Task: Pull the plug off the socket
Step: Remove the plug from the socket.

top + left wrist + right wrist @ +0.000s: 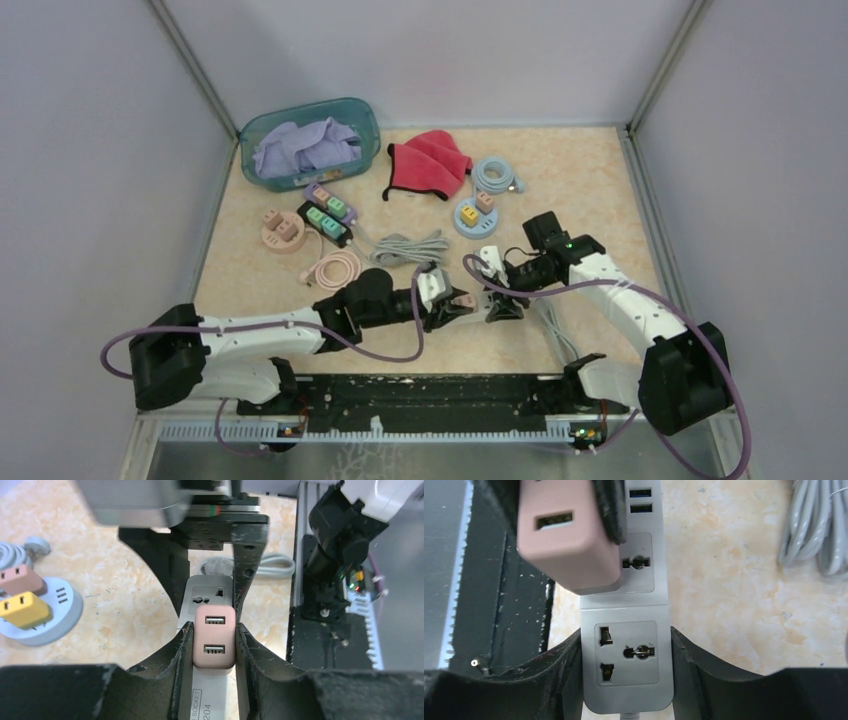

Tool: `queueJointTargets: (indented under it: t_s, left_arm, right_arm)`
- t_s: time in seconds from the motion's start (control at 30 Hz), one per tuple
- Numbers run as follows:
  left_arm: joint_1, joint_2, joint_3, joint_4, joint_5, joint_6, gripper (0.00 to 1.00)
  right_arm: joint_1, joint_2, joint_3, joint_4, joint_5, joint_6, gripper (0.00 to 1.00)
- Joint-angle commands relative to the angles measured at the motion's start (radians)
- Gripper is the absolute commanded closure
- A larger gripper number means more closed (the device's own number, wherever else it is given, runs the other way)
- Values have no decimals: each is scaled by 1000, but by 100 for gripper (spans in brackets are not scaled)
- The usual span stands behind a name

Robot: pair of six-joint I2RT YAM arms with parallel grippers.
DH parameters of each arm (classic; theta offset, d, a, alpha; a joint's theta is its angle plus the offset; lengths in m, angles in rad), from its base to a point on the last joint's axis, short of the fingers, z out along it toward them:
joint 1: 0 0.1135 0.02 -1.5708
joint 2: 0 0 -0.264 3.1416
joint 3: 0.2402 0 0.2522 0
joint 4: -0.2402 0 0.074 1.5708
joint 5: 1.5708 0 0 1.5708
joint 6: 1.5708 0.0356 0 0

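At the near edge of the table [600, 190], a black mounting rail [430, 388] is seen with both arm bases fixed to it. Just beyond it, near the middle of the table, the two grippers are brought together over one grey power strip [626, 675]. The right gripper [626, 635] is closed across the width of the strip, one finger pressed to each long side, at the end where its cable leaves. The left gripper [214, 627] is clamped on a pink plug [214, 650], a small block with two USB ports, held by its two flat sides. The plug is positioned over the next outlet of the strip; its prongs are hidden, so it cannot be told whether it is fully seated or partly lifted. Several faults are judged possible from here: the smooth plug could slide out of the left fingers; the strip could slip from the right fingers and be carried along with the plug; a tilted pull could jam the prongs. Farther back lie a grey coiled cable [408, 247] and a pink coiled cable [337, 268], then a black strip [325, 222] and a blue round socket [468, 226], and at the far side a red cloth [430, 163] and a teal basket [290, 183].
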Motion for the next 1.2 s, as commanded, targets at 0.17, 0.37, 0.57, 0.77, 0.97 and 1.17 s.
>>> queueJointTargets:
  t_s: [0.17,0.37,0.57,0.77,0.97,1.17]
  left_arm:
    - [-118,5,96,-91,-138,170,100]
    - [-36,-31,71,-33,-136,-73,100]
    - [3,-40,7,100,-54,-79,100]
    - [-63,5,38,26,20,192,100]
    - [-21,11,41,58,-61,-11,100]
    - [63,3,-24,213,-26,-232,100]
  right_arm:
    - [-18,12,31,16,18,13,100]
    - [-21,12,31,15,16,12,100]
    - [-21,12,32,12,13,9,100]
    - [-21,12,33,10,13,9,100]
    - [-21,14,34,12,16,8,100]
    - [-22,15,35,10,18,8,100]
